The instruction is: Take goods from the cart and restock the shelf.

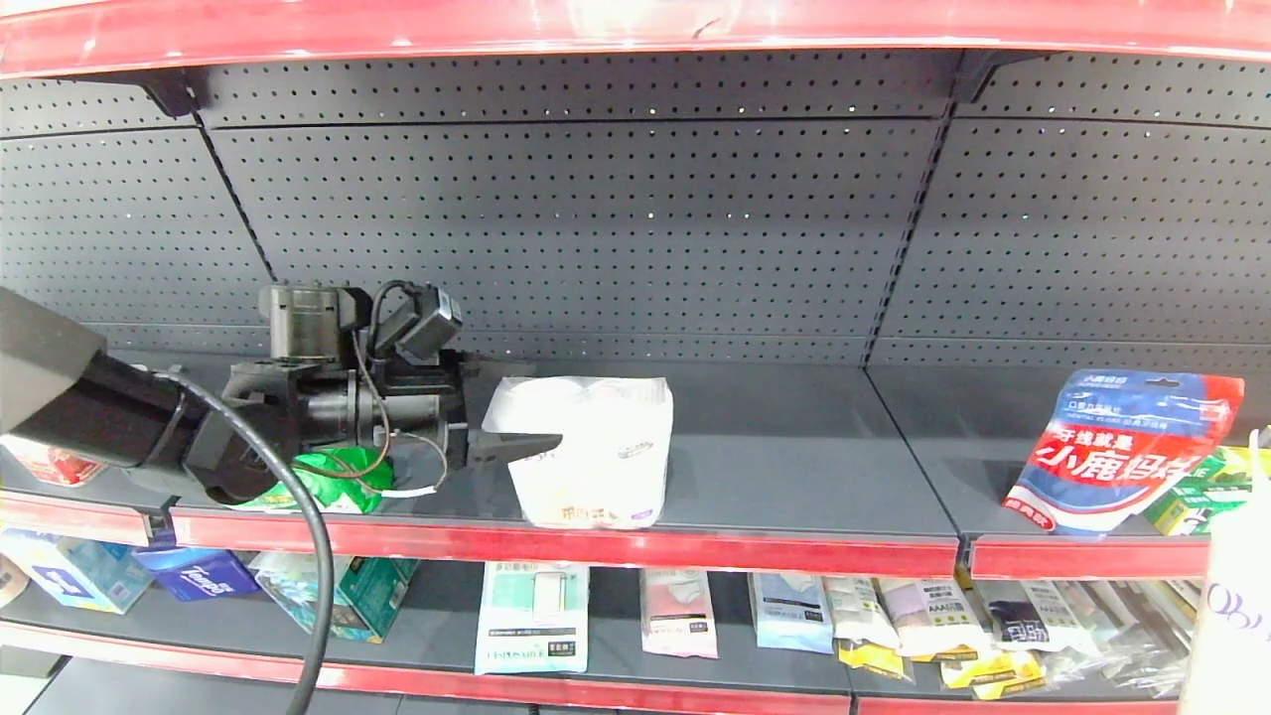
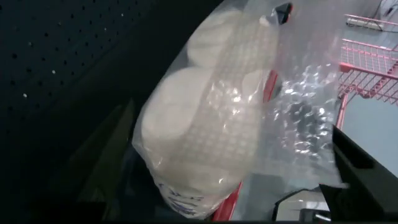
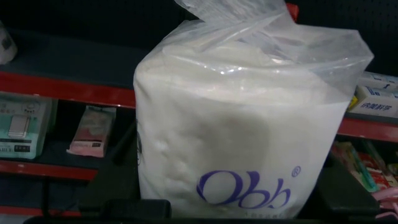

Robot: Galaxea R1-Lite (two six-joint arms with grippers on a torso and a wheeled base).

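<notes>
Shelf deck [image 1: 794,447]: left gripper [image 1: 526,412] jaws apart, astride the roll pack [image 1: 596,447]; right gripper [image 3: 233,180] (farther off, I judge) clamps a second pack [image 3: 236,124].

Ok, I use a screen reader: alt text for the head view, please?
The left gripper is at a white tissue pack standing on a grey shelf. A green packet lies beneath the arm, a blue pouch stands farther right, and a second white pack is at the lower right edge.
</notes>
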